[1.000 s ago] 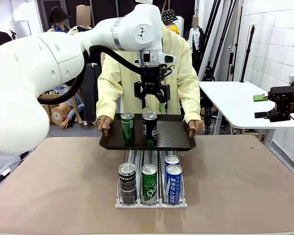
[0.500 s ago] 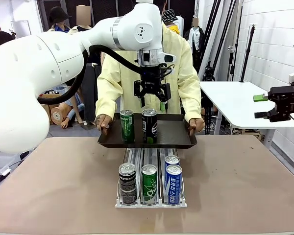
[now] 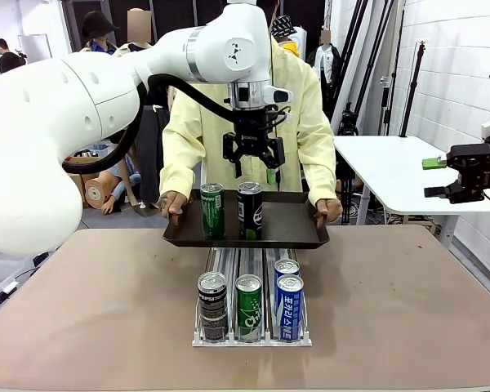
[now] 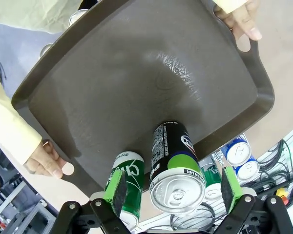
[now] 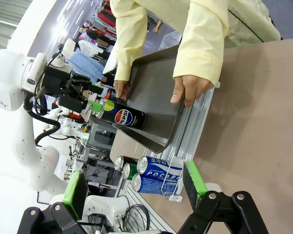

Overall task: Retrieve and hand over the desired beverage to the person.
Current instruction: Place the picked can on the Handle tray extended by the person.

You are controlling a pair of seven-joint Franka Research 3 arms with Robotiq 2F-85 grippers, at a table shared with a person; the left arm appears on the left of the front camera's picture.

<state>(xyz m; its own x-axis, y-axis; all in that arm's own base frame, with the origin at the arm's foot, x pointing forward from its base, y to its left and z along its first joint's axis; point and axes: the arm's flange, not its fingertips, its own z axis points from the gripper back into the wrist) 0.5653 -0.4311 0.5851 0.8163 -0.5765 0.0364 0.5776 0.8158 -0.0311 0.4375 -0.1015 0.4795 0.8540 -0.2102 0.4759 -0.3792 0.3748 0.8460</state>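
The person [image 3: 298,98] in a pale-yellow shirt stands at the far side and holds a dark tray [image 3: 290,227] by both ends above the table. A black Pepsi can [image 3: 249,211] and a green can [image 3: 212,211] stand upright on the tray. My left gripper [image 3: 253,166] hangs open just above the black can, touching nothing. In the left wrist view the black can [image 4: 173,165] stands free between the spread green pads [image 4: 118,187] of that gripper [image 4: 174,189], with the green can [image 4: 129,187] beside it. My right gripper [image 3: 431,178] waits open and empty at the far right.
A clear can rack [image 3: 253,331] on the brown table holds a black can [image 3: 212,304], a green can [image 3: 248,306] and two blue cans [image 3: 289,304]. A white side table [image 3: 392,167] stands at the right. The person's hands [image 3: 173,204] grip the tray's ends.
My left gripper's jaws have spread to full width and it has lifted slightly off the black can. The person has raised the tray a little.
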